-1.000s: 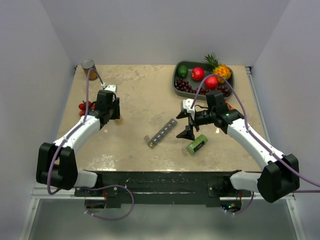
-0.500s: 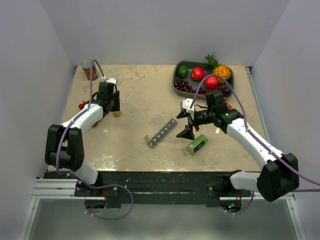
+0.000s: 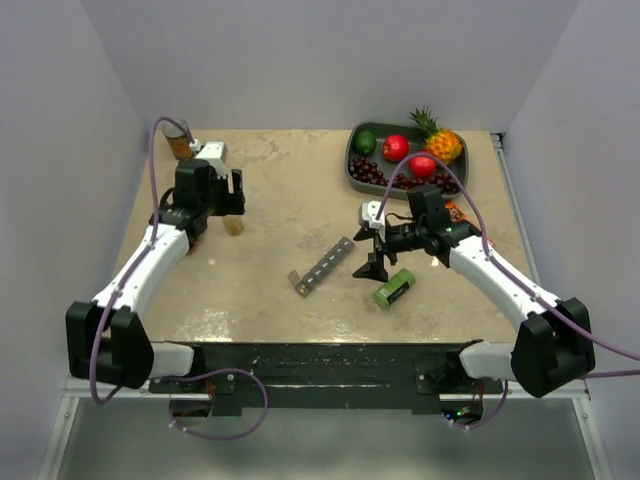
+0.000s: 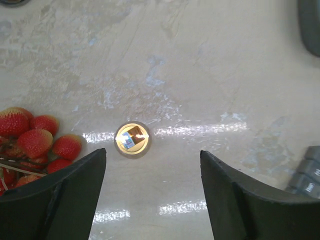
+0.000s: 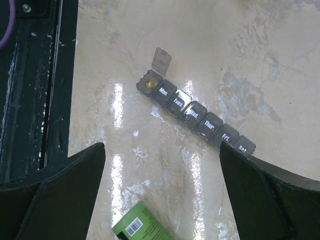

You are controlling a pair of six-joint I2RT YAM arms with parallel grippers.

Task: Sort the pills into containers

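A small clear bottle (image 3: 233, 226) stands upright on the table; from above its top shows a pale disc with a coloured square. My left gripper (image 3: 226, 203) hovers over it, open and empty (image 4: 152, 200), with the bottle just ahead of the left finger. The grey strip of containers (image 3: 322, 267) lies at mid-table. In the right wrist view (image 5: 195, 112) its end lid (image 5: 161, 60) stands open with one amber pill (image 5: 148, 85) inside; the other lids are shut. My right gripper (image 3: 372, 263) is open and empty (image 5: 162, 200), just right of the strip.
A green cylinder (image 3: 394, 288) lies under my right gripper (image 5: 142, 225). Strawberries (image 4: 35, 142) sit left of the bottle. A dark fruit tray (image 3: 352, 172) is at the back right, a can (image 3: 178, 138) at the back left. The dark table front edge (image 5: 30, 85) is near.
My left arm has risen and its gripper has opened wider above the bottle, which now stands free. My right arm has barely moved.
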